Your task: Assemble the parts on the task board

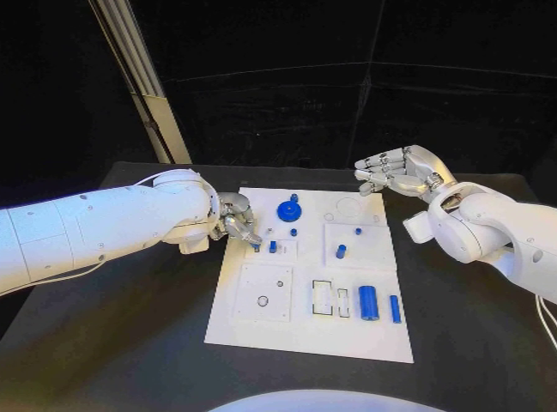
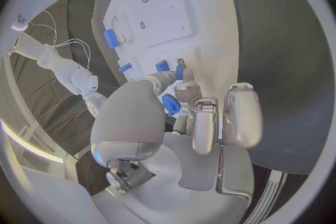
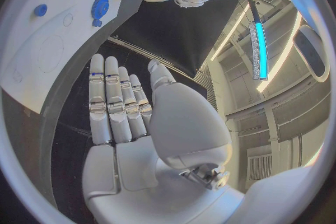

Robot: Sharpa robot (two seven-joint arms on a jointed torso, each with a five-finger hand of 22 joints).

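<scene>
Blue peg [image 1: 272, 246], upright, is pinched by the left hand [image 1: 236, 218]; right hand [image 1: 400, 169] hovers unclenched.

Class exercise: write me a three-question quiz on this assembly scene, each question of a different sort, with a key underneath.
1. True or false: the right hand holds a blue part.
2. Which hand has its fingertips down at the task board? A) left hand B) right hand
3. Fill in: the blue gear lies near the board's ____ edge, far or near, as seen from the robot.

Key: 1 false, it is open and empty, beyond the board's far corner; 2 A; 3 far.
</scene>
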